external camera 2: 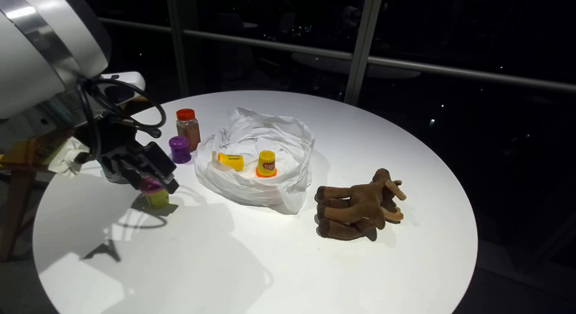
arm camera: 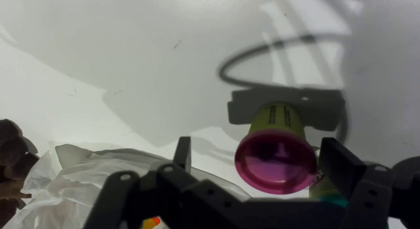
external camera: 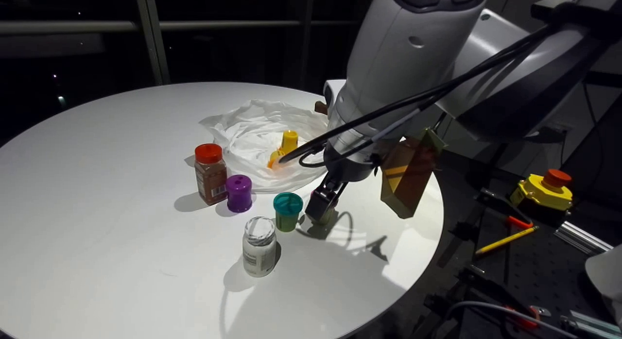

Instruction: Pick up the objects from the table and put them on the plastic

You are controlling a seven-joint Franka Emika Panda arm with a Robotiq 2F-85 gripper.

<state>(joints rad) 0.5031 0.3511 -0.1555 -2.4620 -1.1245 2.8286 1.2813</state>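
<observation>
Pink-lidded, the yellow-green round tub (arm camera: 277,153) stands upright on the round white counter (external camera: 121,242), lined up between the wide-spread jaws of your black claw (arm camera: 256,147), in the wrist view nearer the jaw beside the teal-lidded green tub (external camera: 287,212).

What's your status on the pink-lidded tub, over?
End effector open, nothing gripped. Pink-lidded tub upright, showing between the jaws in the wrist view. Teal-lidded tub close beside it, might crowd one jaw.

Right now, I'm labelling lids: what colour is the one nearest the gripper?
Magenta pink; that lid shows best in the wrist view.
</observation>
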